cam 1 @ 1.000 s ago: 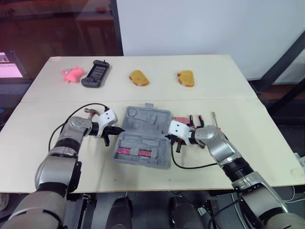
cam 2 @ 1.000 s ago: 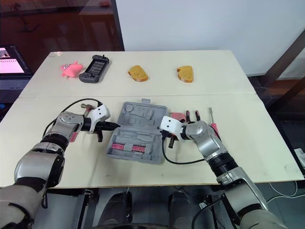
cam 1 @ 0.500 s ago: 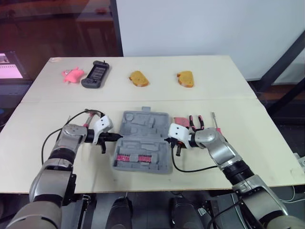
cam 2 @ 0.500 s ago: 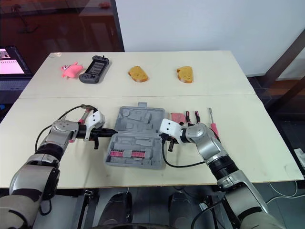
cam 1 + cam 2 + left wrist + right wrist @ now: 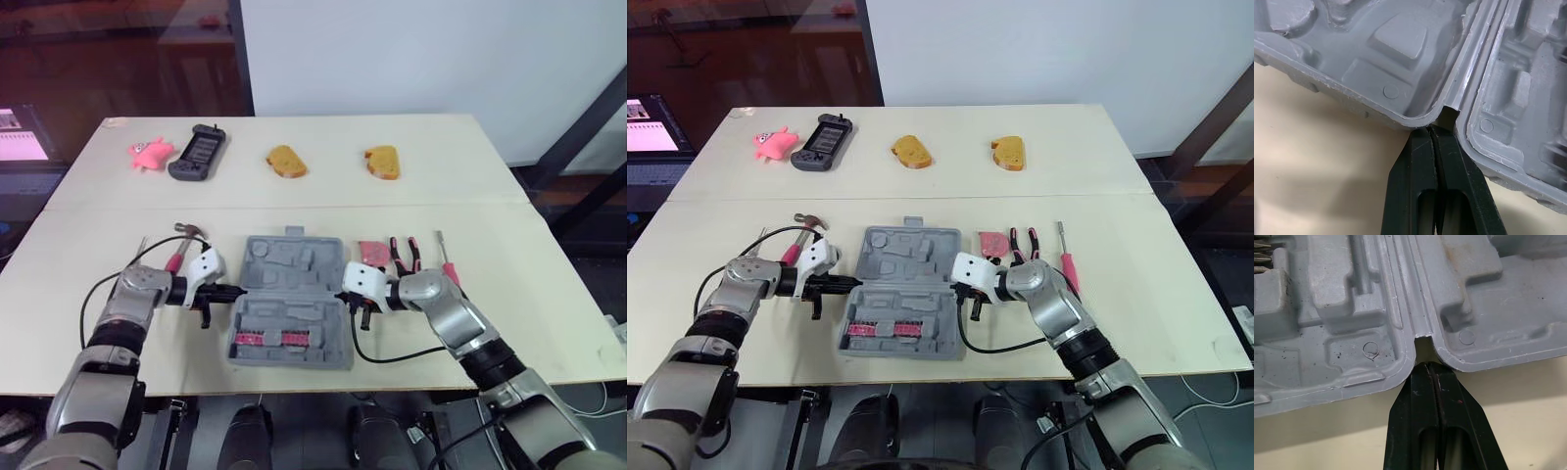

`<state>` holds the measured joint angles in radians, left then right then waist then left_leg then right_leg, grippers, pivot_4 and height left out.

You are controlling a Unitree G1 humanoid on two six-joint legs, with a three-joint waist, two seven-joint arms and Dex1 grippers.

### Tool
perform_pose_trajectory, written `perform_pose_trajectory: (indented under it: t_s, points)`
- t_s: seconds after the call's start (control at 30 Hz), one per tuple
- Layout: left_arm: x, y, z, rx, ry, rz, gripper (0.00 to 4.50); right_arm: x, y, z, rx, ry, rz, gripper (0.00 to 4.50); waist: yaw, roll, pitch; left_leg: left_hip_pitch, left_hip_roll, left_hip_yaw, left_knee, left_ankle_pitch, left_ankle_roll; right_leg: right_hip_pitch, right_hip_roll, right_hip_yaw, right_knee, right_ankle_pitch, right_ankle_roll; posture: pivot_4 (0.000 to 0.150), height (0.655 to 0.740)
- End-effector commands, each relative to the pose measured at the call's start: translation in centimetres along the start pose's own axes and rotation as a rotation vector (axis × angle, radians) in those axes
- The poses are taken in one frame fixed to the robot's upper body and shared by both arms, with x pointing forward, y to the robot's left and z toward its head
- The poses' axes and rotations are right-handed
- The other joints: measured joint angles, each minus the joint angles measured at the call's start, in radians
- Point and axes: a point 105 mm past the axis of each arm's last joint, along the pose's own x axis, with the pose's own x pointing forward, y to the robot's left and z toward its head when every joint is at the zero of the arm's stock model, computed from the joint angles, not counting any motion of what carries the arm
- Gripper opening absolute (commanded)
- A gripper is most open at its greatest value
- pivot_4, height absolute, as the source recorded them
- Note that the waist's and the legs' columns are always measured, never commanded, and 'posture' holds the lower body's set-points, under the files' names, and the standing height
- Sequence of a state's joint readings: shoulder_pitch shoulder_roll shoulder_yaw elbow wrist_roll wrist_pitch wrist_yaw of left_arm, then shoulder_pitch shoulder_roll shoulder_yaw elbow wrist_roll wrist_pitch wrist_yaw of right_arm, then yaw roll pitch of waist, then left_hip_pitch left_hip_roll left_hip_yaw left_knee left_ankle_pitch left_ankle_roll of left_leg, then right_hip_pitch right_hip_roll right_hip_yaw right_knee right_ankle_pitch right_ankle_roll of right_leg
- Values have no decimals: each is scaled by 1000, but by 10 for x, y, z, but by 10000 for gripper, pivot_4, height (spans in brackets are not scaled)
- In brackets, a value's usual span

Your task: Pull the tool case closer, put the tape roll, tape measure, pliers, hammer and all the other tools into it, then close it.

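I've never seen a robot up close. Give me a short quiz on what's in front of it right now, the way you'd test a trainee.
1. True or false: the tool case lies closed.
2. Where is the hammer? A) outside the case, on the robot's left of it; B) inside the case; C) held by the robot.
3. Fill in: the fingers of the left end effector and the right end effector are pressed ____, tips at the two ends of the case's hinge.
Key: 1 false, it lies open. 2 A. 3 shut.
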<state>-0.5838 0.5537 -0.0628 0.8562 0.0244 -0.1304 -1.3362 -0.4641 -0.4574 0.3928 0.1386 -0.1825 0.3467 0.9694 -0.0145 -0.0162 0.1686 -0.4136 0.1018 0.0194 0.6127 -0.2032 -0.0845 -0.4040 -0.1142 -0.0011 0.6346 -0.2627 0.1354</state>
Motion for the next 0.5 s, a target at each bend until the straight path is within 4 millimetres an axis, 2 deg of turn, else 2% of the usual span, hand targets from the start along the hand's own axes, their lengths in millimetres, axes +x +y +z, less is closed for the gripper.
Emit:
perform_pose_trajectory:
  t_s: [0.03, 0.23, 0.5]
  points:
    - [7, -16, -14, -43, 37, -67, 0, 2, 8, 8, -19, -28, 20, 477, 0, 0, 0, 0, 0, 0, 0, 0, 0, 0, 0, 0, 0, 0, 0, 1500, 7207]
    - [4, -31, -14, -65, 38, -110, 0, -2, 14, 10, -8, -31, 40, 477, 2, 0, 0, 0, 0, 0, 0, 0, 0, 0, 0, 0, 0, 0, 0, 1500, 7207]
    - [0, -38, -17, -84, 43, -99, 0, -5, 25, 5, 14, -21, 56, 477, 3, 0, 0, 0, 0, 0, 0, 0, 0, 0, 0, 0, 0, 0, 0, 1500, 7207]
